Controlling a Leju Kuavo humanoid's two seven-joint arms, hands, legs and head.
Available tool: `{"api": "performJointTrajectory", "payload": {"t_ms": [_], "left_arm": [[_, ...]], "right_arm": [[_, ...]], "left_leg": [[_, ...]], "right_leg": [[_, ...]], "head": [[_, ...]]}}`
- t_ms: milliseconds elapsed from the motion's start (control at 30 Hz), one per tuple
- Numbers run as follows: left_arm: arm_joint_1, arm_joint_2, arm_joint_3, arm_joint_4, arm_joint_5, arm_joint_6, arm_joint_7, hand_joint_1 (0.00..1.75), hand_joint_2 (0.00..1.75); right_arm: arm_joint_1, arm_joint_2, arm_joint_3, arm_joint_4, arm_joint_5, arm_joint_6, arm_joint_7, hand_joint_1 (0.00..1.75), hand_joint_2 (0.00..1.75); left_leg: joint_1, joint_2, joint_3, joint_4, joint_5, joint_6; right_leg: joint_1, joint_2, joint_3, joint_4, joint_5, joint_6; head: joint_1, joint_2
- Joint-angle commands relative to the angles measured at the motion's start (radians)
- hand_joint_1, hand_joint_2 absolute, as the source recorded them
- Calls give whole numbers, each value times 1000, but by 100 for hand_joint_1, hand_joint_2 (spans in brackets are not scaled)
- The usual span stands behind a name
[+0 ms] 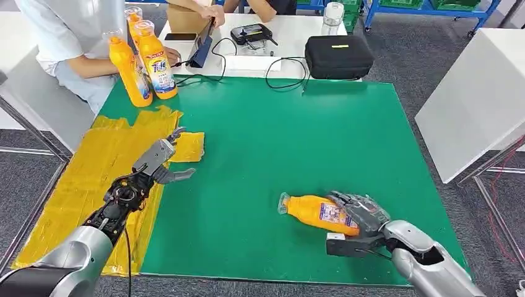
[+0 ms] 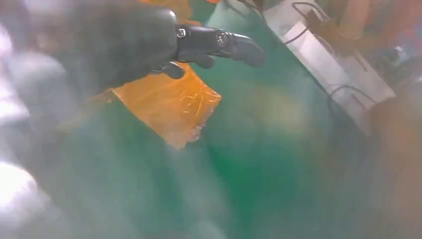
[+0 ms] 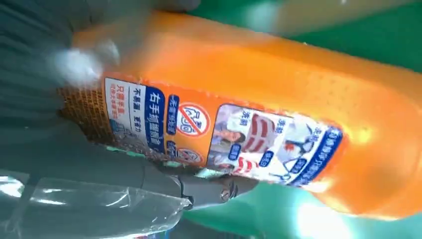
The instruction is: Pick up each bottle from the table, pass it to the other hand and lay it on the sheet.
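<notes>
Head view: right hand (image 1: 359,216) wraps around an orange bottle (image 1: 316,212) lying on the green mat (image 1: 278,142). Left hand (image 1: 162,162) is spread wide, holding nothing, above the yellow sheet (image 1: 93,173).

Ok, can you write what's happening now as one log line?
right hand: grips lying bottle on mat | left hand: open over sheet edge | handover: not yet done

Orange bottle (image 1: 316,212) lying on green mat (image 1: 278,154).
</notes>
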Motion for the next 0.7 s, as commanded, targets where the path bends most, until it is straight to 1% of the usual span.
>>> {"api": "performJointTrajectory", "payload": {"t_ms": [33, 467, 567, 633, 667, 700], "left_arm": [[-9, 0, 26, 46, -1, 1, 6, 0, 175], [-10, 0, 26, 46, -1, 1, 6, 0, 175], [-6, -1, 30, 44, -2, 2, 8, 0, 175], [3, -4, 33, 40, -1, 4, 9, 0, 175], [9, -5, 36, 34, 1, 6, 11, 0, 175], [16, -6, 40, 29, 3, 10, 13, 0, 175]], "right_arm": [[33, 172, -50, 91, 41, -62, 16, 175, 175], [33, 170, -51, 92, 41, -62, 16, 175, 175], [34, 203, -87, 88, 51, -111, 13, 175, 175], [34, 251, -127, 66, 31, -167, 21, 175, 175], [35, 288, -166, 51, 13, -196, 37, 175, 175], [37, 337, -212, 28, 7, -261, 43, 175, 175]], "left_leg": [[1, -3, 0, -3, 3, -2], [1, -5, -4, -2, 4, -1], [1, -4, -4, -1, 3, -1], [1, -4, -3, -2, 4, -1], [1, -3, -4, -2, 3, -1], [1, -2, -5, -1, 3, -1]], "right_leg": [[1, 2, 1, -2, 1, -2], [1, 1, -2, -1, 1, -2], [1, 1, -2, -1, 1, -2], [1, 2, -2, -2, 1, -2], [1, 2, -3, -1, 1, -2], [1, 2, -4, -1, 2, -2]], "head": [[0, 0], [0, 0], [0, 0], [0, 0], [0, 0], [0, 0]]}}
